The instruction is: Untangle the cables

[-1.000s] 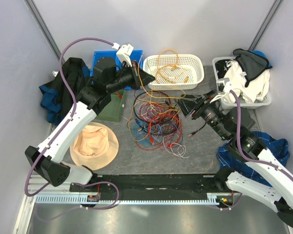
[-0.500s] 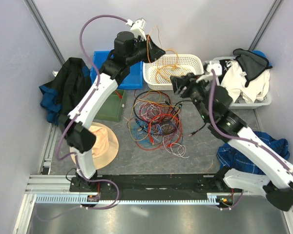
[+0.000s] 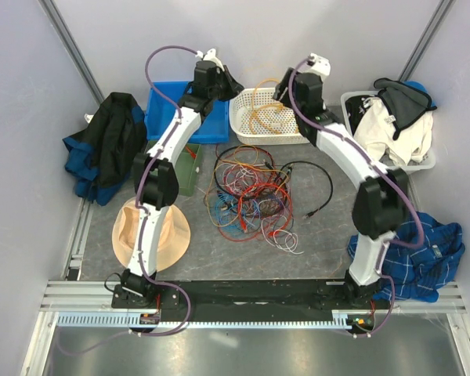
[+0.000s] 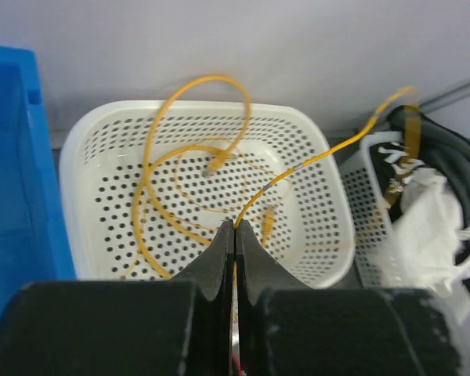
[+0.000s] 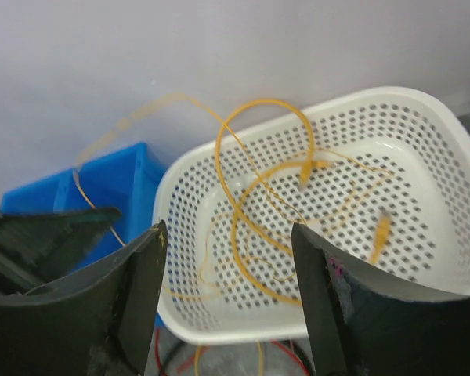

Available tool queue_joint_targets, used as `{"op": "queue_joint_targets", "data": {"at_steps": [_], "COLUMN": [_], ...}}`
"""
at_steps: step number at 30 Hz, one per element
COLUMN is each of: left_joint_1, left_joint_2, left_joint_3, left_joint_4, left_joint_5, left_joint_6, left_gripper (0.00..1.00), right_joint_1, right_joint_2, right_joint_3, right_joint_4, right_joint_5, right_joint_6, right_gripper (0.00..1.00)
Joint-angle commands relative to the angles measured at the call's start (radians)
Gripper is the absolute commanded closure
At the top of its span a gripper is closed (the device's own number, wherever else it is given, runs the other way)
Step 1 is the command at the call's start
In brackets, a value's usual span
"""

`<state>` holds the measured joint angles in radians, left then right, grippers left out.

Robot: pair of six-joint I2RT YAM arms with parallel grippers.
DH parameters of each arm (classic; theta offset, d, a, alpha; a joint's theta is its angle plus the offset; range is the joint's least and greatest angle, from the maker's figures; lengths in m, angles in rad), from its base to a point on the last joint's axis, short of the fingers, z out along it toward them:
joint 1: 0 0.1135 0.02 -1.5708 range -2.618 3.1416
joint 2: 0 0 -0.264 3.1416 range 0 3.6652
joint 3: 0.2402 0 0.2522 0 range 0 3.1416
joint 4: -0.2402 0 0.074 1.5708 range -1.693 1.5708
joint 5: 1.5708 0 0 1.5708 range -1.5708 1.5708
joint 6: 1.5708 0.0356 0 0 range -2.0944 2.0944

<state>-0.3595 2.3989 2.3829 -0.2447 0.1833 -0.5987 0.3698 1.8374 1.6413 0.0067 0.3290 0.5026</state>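
fig. overhead view: both arms reach to the far side of the table (image 3: pixel 329 235). the left claw (image 3: pixel 229 81) and right claw (image 3: pixel 285 88) sit over opposite ends of the white basket (image 3: pixel 239 129). the tangle of cables (image 3: pixel 247 196), red, orange, blue, black and white, lies on the table just in front of the basket. a single black cable (image 3: pixel 323 184) loops out to its right. round about lie a blue bin (image 3: pixel 168 117), a straw hat (image 3: pixel 153 235), a dark jacket (image 3: pixel 110 145), a second basket of clothes (image 3: pixel 388 133) and a plaid shirt (image 3: pixel 427 251).

left wrist view: this shows what is too small to read from overhead. the left claw (image 4: pixel 233 235), fingers pressed together, pinches an orange-yellow strand (image 4: pixel 313 160) that rises to the right and blurs at its far end. below it an orange-yellow coil (image 4: pixel 216 163) lies inside the white basket (image 4: pixel 70 196). whether strand and coil are one cable cannot be told.

right wrist view: the right claw (image 5: pixel 229 229) stands spread, with nothing between its fingers (image 5: pixel 145 290). the coil (image 5: pixel 307 166) and the basket (image 5: pixel 180 313) show beyond the gap. at left the dark tip of the left claw (image 5: pixel 51 235) shows in front of the blue bin (image 5: pixel 117 180), and a faint strand arches up from it.
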Motion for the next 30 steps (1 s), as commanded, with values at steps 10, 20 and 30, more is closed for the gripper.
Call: {"op": "queue_joint_targets", "data": {"at_steps": [10,20,30], "left_joint_1": [-0.024,-0.087,-0.216], "left_joint_2": [-0.039,-0.547,-1.010], "left_joint_3": [0.004,-0.543,-1.315], "left_joint_4": [0.160,0.180,0.176], "left_joint_5": [-0.021,-0.179,-0.291], "left_joint_6": [0.076,0.021,-0.125], "left_gripper": [0.00,0.00,0.00], "right_joint_1": [-0.032,0.038,0.184], "right_joint_2": [0.157,-0.252,-0.317], "right_joint_3": [0.260,-0.340,-0.652], "right_joint_4": [-0.077,0.170,0.222], "right_joint_5": [-0.004,-0.188,-0.163], "right_joint_6": [0.002,0.047,-0.039], "right_gripper": [0.12,0.17,0.26]}}
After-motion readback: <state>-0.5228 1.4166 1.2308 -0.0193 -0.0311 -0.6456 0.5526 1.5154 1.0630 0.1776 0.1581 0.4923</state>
